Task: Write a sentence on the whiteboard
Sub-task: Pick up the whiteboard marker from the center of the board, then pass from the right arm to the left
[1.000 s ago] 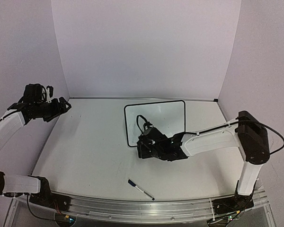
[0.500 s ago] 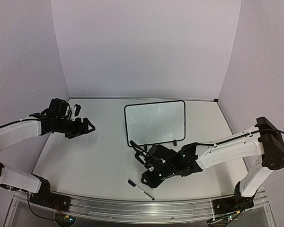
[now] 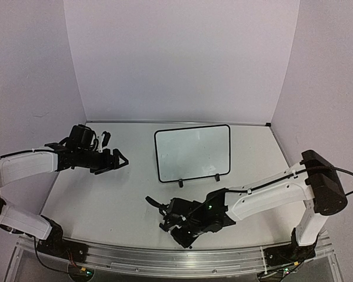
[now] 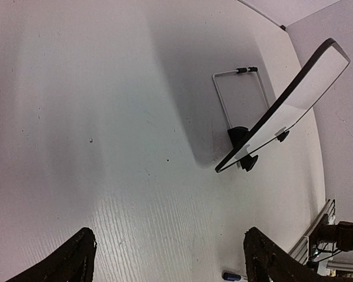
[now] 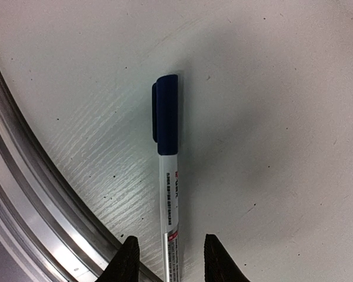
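1. The step in hand, as I judge it, is fetching the pen. My right end effector (image 5: 167, 251) hangs low over the marker (image 5: 169, 182), which lies flat on the worktop (image 3: 117, 194) close to the near metal rail (image 5: 23, 176).
2. That end effector is released: its two dark fingers (image 5: 128, 258) stand either side of the white barrel, with a gap showing on each side and nothing gripped.
3. My left end effector (image 4: 167, 258) is also spread wide and holds nothing. It hovers over bare worktop on the left, facing the board.
4. The whiteboard (image 3: 192, 151) stands near the middle of the worktop, well apart from the marker, propped up on two small black feet (image 3: 181, 183). The left wrist view shows it nearly edge-on, tilted back, with a thin wire loop (image 4: 241, 97) lying behind it.
5. No writing shows on its face, so I judge the sentence not yet begun.
6. Materials: the board is glossy white in a thin black frame with rounded corners. The marker is a slim round barrel with small print and a dark blue cap (image 5: 166, 114) with a clip. The worktop is matt white with a fine grain and a few specks.
7. The next move calls for closing squarely on the barrel behind the cap. A round, smooth pen may roll or twist as the fingers meet it, and the cap is still on, so it must come off before any stroke.
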You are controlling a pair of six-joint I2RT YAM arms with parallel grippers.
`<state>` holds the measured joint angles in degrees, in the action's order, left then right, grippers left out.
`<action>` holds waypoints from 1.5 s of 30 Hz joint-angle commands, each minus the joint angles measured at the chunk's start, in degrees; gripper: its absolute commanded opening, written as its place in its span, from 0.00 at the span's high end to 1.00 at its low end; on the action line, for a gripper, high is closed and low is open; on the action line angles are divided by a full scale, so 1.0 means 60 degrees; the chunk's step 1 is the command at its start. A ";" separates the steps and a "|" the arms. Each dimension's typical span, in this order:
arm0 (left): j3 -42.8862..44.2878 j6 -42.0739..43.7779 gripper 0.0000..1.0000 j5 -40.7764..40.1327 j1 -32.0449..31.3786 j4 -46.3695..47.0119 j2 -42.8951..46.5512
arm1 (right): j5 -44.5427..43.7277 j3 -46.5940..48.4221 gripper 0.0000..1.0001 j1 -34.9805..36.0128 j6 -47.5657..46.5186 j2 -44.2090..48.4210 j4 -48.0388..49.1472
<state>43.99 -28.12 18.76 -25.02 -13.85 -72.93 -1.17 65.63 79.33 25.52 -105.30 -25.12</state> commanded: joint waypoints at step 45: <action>0.0273 -0.0578 0.12 0.1637 -0.2744 0.1021 0.0057 | -0.2130 -0.1108 1.00 -0.0472 -0.1571 0.2298 0.2455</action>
<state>42.00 -29.12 26.02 -38.52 -10.81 -73.84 -15.79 59.68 77.91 21.08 -94.08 -16.08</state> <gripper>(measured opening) 0.879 0.031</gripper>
